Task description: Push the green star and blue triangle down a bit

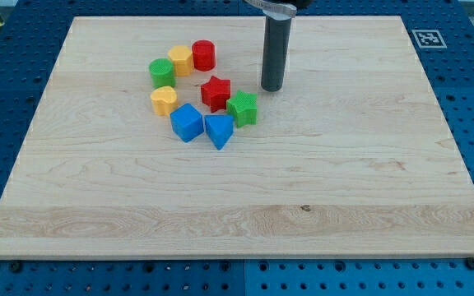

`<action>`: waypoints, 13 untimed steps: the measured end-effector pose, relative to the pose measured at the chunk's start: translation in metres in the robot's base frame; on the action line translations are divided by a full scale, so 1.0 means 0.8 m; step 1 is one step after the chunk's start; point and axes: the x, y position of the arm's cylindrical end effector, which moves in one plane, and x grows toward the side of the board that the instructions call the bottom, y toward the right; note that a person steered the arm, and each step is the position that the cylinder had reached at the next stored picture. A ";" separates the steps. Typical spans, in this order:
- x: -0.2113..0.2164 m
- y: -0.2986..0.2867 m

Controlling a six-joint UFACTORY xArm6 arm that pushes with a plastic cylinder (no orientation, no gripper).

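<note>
**woodshop_dan:** So what's sitting on the counter [319, 189] here? It's looking like a pale wooden board with visible grain, lying on a blue perforated base [467, 123].

**pushbot_fan:** Yep, and there's a fiducial tag [427, 38] sitting at the board's top right corner. The blocks are all bunching in a loose ring toward the view's upper left. They're looking like ribbed plastic, kind of 3D-printed texture. Going around: a red cylinder [203, 55] at the top, a yellow hexagon-ish block [180, 59] touching it on the left, a green cylinder [162, 72] below that, then a yellow heart [164, 100].

**woodshop_dan:** And the task ones?

**pushbot_fan:** The green star [242, 108] is sitting on the ring's right side, just beside the red star [216, 92], which is up and to its left. The blue triangle [219, 130] is lying just below the green star, close enough that I can't tell if they're touching. A blue cube [187, 122] is pressing against the triangle's left side.

**woodshop_dan:** What's the tool doing?

**pushbot_fan:** No jaws on it, so nothing opening or closing and it's holding nothing. It's just a straight dark rod, smooth and round, coming down from the top edge. My tip [271, 88] is resting on the board above and to the right of the green star, near it but apart, not touching any block.
</note>
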 end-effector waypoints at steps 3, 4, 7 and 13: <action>-0.015 -0.016; -0.015 -0.024; 0.013 -0.036; 0.033 -0.036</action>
